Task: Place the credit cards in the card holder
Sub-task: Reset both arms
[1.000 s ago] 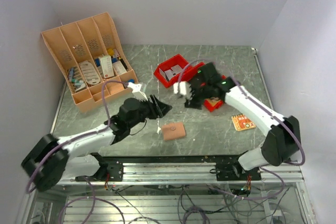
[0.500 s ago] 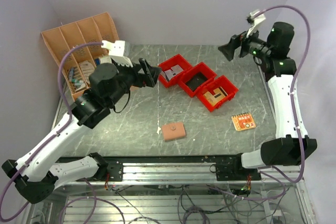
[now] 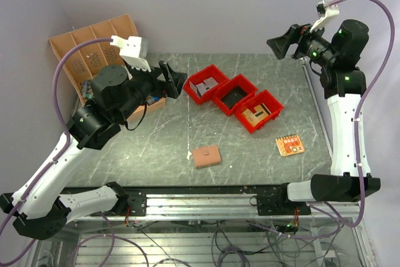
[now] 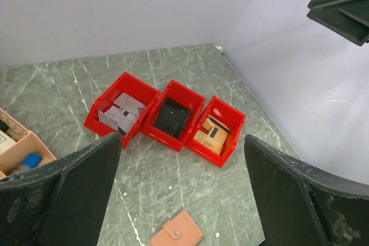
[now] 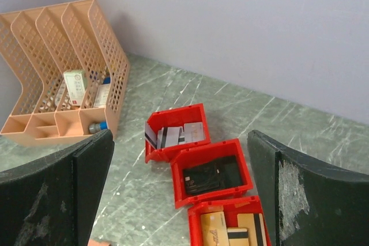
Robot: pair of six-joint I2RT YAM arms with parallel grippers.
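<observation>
The tan card holder (image 3: 206, 156) lies shut and flat near the table's front edge, its snap button up; the left wrist view has it low between the fingers (image 4: 176, 234). Credit cards sit in three red bins: silver ones (image 3: 205, 84), black ones (image 3: 234, 99), gold ones (image 3: 259, 112). An orange spiral notepad lies loose on the table at the right. My left gripper (image 3: 174, 80) hangs high over the left side, open and holding nothing (image 4: 181, 142). My right gripper (image 3: 282, 44) is raised high at the back right, open and holding nothing (image 5: 180, 136).
A large orange-tan slotted organiser rack (image 3: 94, 60) with small items stands at the back left (image 5: 63, 67). Walls close the table at the back and both sides. A small pale scrap (image 3: 189, 154) lies just left of the card holder.
Both arms have lifted from low over the table's middle to high positions, left arm towards the rack, right arm to the back right. Both grippers have opened wide.
</observation>
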